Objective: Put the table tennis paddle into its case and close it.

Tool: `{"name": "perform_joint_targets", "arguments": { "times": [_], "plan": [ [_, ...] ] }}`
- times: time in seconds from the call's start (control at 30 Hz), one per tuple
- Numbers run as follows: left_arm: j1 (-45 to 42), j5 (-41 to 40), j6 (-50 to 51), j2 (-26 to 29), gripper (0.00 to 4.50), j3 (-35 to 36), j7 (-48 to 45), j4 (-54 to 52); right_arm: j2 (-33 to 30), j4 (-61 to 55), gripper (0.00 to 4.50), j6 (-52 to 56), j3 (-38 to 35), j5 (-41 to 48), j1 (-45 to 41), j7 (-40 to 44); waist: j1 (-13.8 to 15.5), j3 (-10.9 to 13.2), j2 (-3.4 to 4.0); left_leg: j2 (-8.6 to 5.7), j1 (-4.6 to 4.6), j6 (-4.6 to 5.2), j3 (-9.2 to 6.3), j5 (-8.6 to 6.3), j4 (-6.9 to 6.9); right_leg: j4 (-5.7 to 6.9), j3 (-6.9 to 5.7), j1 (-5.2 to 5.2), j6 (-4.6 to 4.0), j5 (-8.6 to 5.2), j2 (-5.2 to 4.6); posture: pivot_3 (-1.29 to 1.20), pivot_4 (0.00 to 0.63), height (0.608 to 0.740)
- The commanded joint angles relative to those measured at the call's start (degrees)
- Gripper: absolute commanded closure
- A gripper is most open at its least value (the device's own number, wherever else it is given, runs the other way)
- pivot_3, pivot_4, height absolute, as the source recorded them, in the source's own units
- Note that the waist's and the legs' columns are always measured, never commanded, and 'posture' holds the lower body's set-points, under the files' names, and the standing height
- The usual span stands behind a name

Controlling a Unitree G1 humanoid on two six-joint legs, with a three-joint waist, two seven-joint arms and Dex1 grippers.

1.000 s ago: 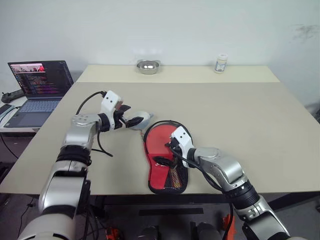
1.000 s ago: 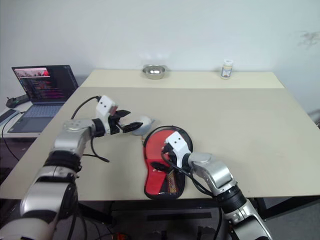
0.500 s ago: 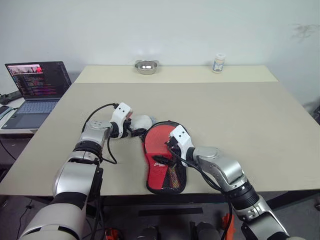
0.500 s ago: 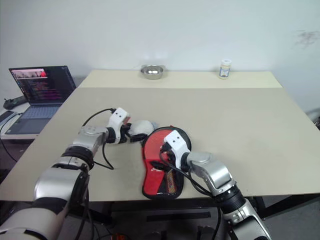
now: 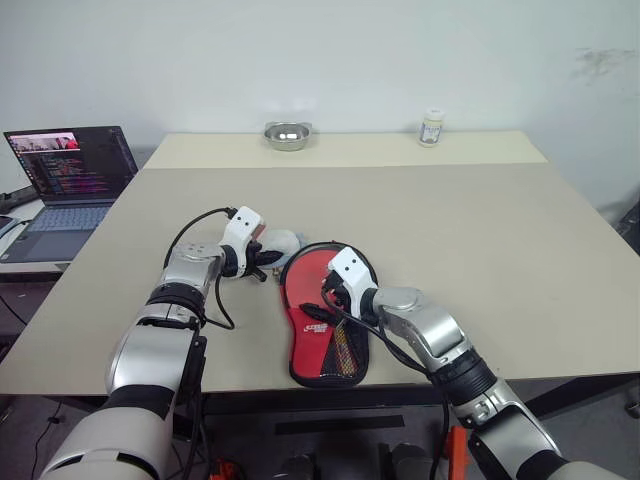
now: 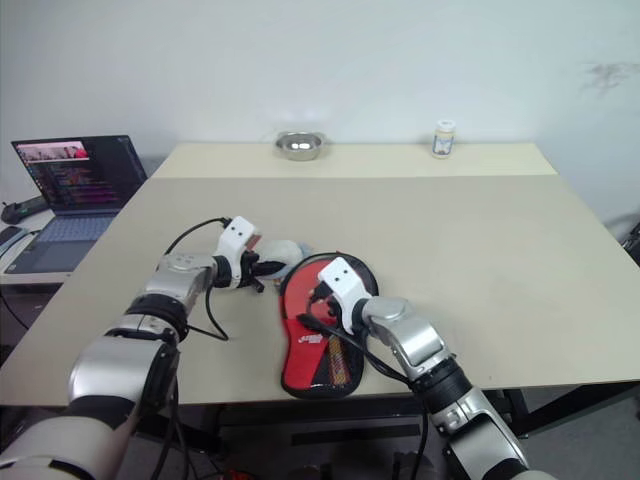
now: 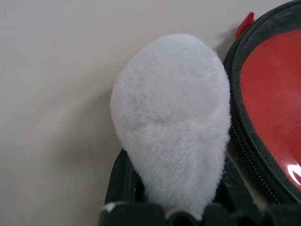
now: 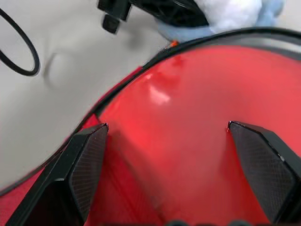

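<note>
My left gripper [image 5: 268, 268] has dropped to the table [image 5: 450, 210] and closed on a white plush toy [image 7: 171, 117] lying just beside the case [image 5: 325, 320] — a second ago it hung above, jaws wide. My right gripper [image 8: 174, 174] stays wide open over the red face of the case, holding nothing. The case lies near the table's front edge, red side up; I judge the table tennis paddle [image 8: 197, 108] to be the glossy red inside it. Pulling the toy along the rim, I judge, zips the case — closing remains undone.
</note>
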Motion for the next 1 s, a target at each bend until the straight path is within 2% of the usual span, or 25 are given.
{"name": "perform_joint_targets", "arguments": {
  "times": [0.03, 0.23, 0.33, 0.6, 0.77, 1.0],
  "plan": [
    [-0.6, 2.5, 0.0, 0.1, 3.9, -0.5, 4.6, 0.9, -0.1, 0.2, 0.0, 0.6, 1.5, -1.5, 0.2, 0.9, 0.0, 0.0, -0.01, 0.0, 0.03, -0.01, 0.0, 0.0, 0.0, 0.02, 0.0, 0.01, 0.0, 0.0, 0.0, 0.0, 0.15, 0.74],
    [-4.2, 7.7, -3.2, -0.9, 3.91, -3.1, 15.6, 2.7, -1.4, 0.6, 0.0, 3.2, 2.6, -3.1, 1.2, 1.8, 0.0, 0.0, -0.02, 0.02, 0.35, -0.12, 0.0, 0.07, 0.01, 0.35, 0.01, 0.19, 0.03, -0.02, 0.02, 0.0, 0.15, 0.74],
    [-8.8, 15.5, -7.1, -2.9, 3.91, -9.1, 24.6, 4.4, -2.6, 0.8, 0.0, 6.2, 4.2, -3.5, 1.9, 3.1, 0.2, 0.0, -0.05, 0.07, 0.82, -0.14, -0.05, 0.08, -0.04, 0.35, -0.05, 0.61, 0.3, -0.19, 0.15, 0.0, 0.15, 0.74],
    [-15.6, 32.5, -13.3, -8.9, 3.91, -23.3, 38.7, 7.2, -4.2, -2.1, 0.0, 10.7, 7.5, -4.5, 5.1, 4.6, 0.3, 0.0, -0.09, 0.06, 0.82, -0.19, -0.06, 0.1, -0.09, 0.29, -0.06, 0.67, 0.33, -0.21, 0.15, 0.0, 0.15, 0.74],
    [-18.0, 39.7, -15.9, -11.7, 3.91, -29.3, 43.1, 7.9, -5.5, -6.5, 0.0, 13.4, 9.1, -4.5, 8.2, 4.9, 0.5, 0.0, -0.09, 0.06, 0.76, -0.2, -0.08, 0.08, -0.11, 0.19, -0.09, 0.68, 0.35, -0.22, 0.14, 0.0, 0.15, 0.74],
    [-21.6, 45.3, -20.1, -19.0, 3.91, -34.0, 47.6, 8.0, -5.6, -10.0, 0.0, 15.8, 10.2, -4.3, 10.0, 4.6, 1.3, 0.0, -0.11, 0.05, 0.7, -0.14, -0.13, 0.04, -0.14, -0.22, -0.18, 0.83, 0.39, -0.2, 0.13, 0.0, 0.15, 0.74]
  ]
}}
